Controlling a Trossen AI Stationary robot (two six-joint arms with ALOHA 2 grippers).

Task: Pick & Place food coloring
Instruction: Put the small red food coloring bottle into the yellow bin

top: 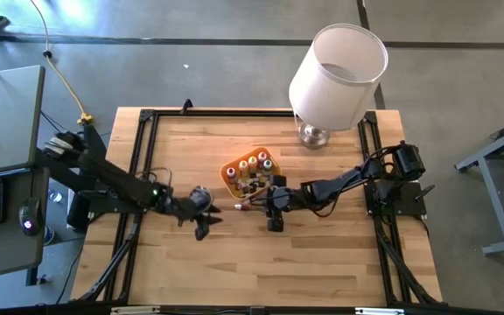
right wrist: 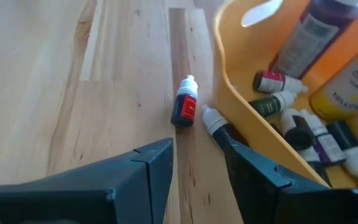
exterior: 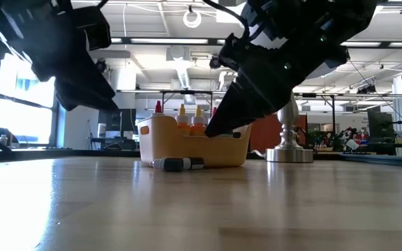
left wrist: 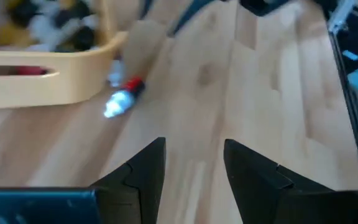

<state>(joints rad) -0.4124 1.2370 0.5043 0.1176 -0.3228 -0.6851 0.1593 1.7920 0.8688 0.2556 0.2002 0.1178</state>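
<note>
While two small bottles lie loose on the table point(top: 322, 262), the red vial point(right wrist: 184, 107) and the dark vial point(right wrist: 215, 127) sit side by side just outside the wall of the orange tray point(right wrist: 241, 118), the dark one touching or nearly touching it; I cannot tell which. The rest of the food coloring is already in the tray: tall bottles standing at the back, small vials lying in a heap on its floor. My right gripper point(right wrist: 197, 180) hovers just short of the two strays, its fingers parted and holding nothing, with the gap between them lined up roughly on the pair. My left gripper point(left wrist: 194, 171) is moving quickly over the bare wood farther off, likewise spread and empty, facing the same tray. I judge this the approach before a pick, near the end of the job. Next I would need to settle over the red vial alone, descend to the wood, and close without nudging its dark neighbour.
</note>
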